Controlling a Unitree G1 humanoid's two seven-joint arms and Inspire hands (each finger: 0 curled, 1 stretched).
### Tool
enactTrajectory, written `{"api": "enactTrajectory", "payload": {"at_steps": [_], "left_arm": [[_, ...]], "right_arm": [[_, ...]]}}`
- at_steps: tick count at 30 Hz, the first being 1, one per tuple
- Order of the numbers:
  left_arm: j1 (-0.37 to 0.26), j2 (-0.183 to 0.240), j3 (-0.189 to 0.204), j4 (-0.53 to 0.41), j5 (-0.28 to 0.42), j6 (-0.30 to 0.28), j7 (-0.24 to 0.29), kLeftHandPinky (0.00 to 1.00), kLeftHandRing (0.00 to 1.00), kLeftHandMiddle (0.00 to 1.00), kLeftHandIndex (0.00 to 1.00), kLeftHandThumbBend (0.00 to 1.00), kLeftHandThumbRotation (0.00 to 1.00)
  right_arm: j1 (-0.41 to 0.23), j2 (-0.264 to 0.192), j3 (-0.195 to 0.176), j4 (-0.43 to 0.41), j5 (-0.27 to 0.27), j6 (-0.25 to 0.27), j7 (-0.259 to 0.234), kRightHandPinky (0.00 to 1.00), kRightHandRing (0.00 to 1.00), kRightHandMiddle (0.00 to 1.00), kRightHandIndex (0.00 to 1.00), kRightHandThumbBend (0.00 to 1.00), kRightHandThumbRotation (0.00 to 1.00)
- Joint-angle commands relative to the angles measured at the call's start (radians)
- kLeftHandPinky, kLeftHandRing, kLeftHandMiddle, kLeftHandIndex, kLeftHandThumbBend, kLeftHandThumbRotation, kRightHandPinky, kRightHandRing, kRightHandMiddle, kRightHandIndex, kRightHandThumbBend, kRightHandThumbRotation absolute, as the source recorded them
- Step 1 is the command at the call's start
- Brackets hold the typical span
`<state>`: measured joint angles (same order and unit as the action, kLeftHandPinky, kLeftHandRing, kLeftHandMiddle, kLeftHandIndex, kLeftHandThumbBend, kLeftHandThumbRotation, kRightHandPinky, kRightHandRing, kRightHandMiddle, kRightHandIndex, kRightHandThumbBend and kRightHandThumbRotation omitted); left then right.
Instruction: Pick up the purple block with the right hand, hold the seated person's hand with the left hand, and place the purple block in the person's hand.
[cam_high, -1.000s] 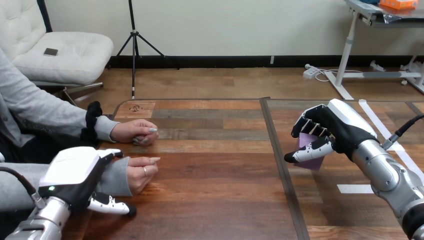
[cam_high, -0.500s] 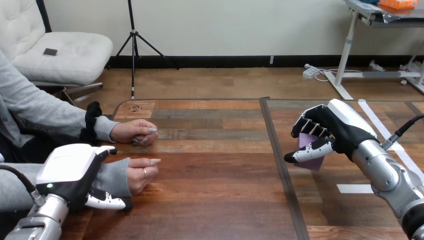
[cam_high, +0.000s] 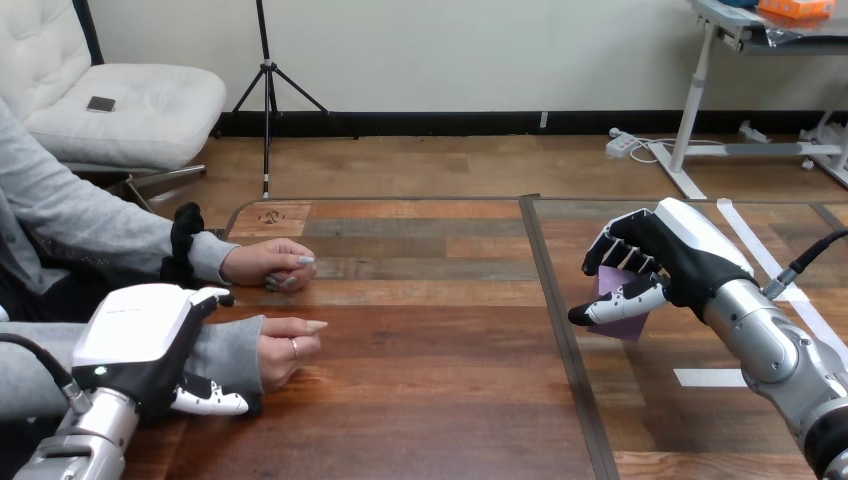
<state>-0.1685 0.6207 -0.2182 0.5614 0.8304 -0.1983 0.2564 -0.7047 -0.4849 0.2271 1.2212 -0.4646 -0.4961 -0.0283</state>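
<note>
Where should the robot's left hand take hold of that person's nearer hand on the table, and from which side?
Probably at the sleeved wrist, coming down from above. The person's nearer hand lies loosely curled on the table, so the wrist is the narrow part, and the left hand sits over it.

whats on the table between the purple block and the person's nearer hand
Only bare table, crossed by one dark seam, lies between the block and the person's nearer hand, as the head view shows.
</note>
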Motion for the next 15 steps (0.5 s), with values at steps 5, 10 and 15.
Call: {"api": "enactTrajectory", "payload": {"at_steps": [5, 10, 15], "left_arm": [[-0.06, 0.022, -0.028, 0.029, 0.012, 0.005, 0.025, 0.69, 0.76, 0.79, 0.78, 0.98, 0.29], [-0.06, 0.023, -0.03, 0.025, 0.003, 0.005, 0.01, 0.69, 0.75, 0.78, 0.77, 0.97, 0.27], [-0.065, 0.023, -0.033, 0.037, -0.002, -0.006, 0.011, 0.68, 0.74, 0.76, 0.76, 0.96, 0.25]], "right_arm": [[-0.052, -0.007, -0.018, -0.018, 0.026, -0.016, -0.002, 0.41, 0.44, 0.47, 0.47, 0.81, 0.0], [-0.051, -0.007, -0.018, -0.019, 0.027, -0.015, -0.006, 0.41, 0.44, 0.47, 0.46, 0.81, 0.0], [-0.051, -0.008, -0.017, -0.021, 0.027, -0.008, -0.005, 0.41, 0.44, 0.47, 0.46, 0.81, 0.0]]}}
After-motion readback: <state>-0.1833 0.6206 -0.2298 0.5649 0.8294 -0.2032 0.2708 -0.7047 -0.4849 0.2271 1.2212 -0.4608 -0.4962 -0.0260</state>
